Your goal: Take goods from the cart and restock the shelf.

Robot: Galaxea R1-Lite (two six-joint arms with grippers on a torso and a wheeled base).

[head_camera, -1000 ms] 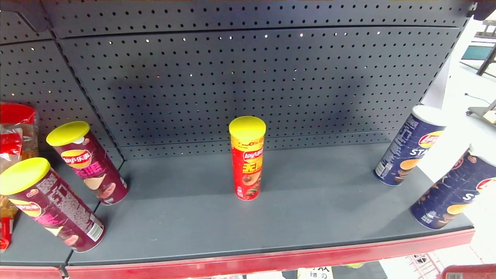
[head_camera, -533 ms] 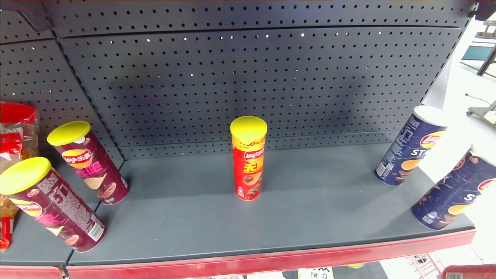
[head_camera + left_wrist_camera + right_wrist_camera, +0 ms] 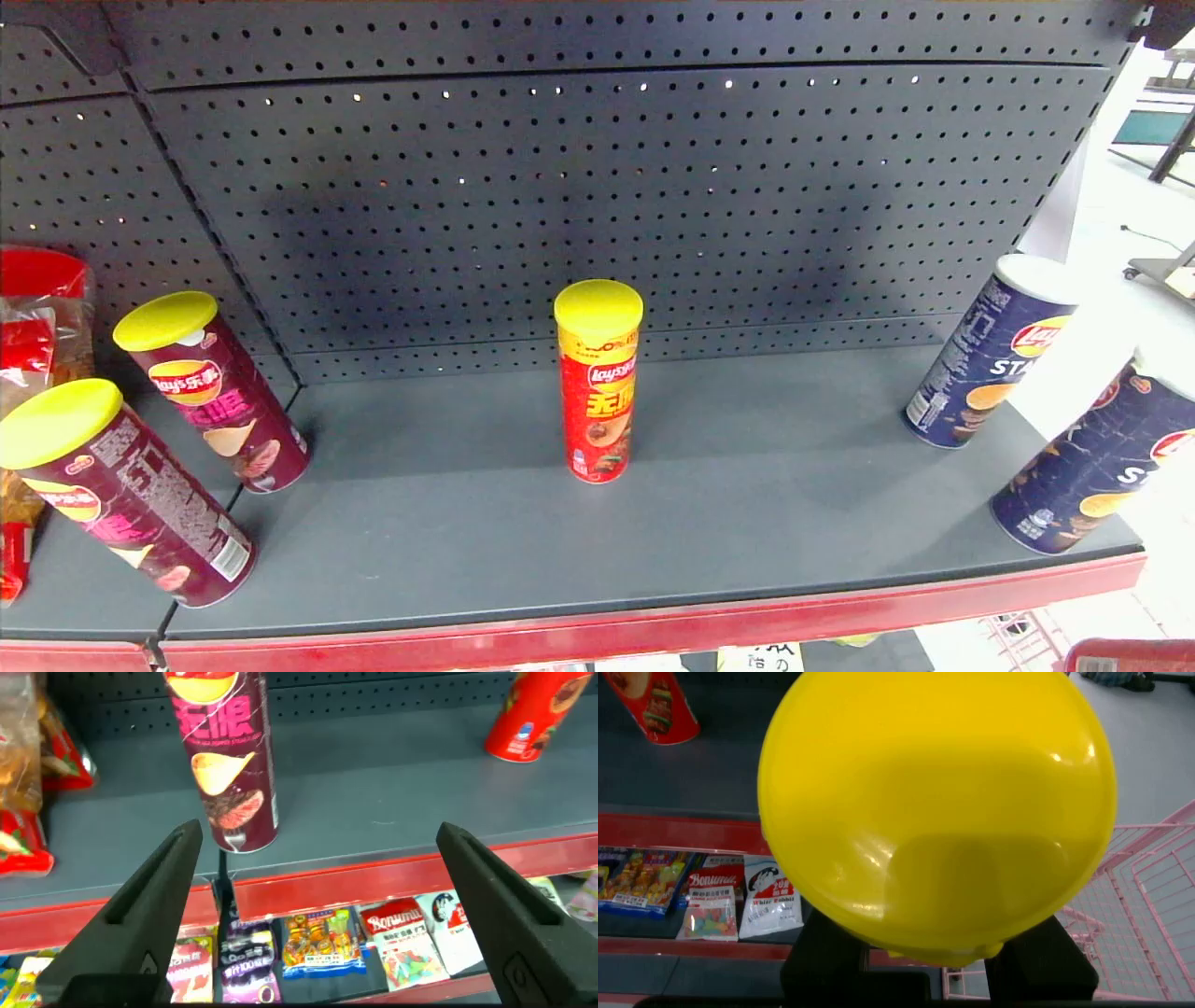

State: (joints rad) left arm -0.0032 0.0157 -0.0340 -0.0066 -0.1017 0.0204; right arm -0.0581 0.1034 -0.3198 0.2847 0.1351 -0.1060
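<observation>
Closest in, the right gripper (image 3: 934,957) is clamped around a yellow-lidded can (image 3: 938,803), held out in front of the shelf (image 3: 747,523), with the pink cart (image 3: 1158,896) beside it. The left gripper (image 3: 318,840) hangs spread wide with nothing in it, just before the shelf's red edge. On the shelf a red can (image 3: 597,392) stands upright in the middle, with maroon cans (image 3: 219,392) to the left, blue cans (image 3: 990,355) to the right and pegboard (image 3: 597,205) behind.

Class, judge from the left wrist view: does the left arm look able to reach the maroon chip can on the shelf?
Probably yes. The left gripper has its jaws open, facing the maroon chip can, which stands upright near the front edge of the shelf with nothing between.
</observation>
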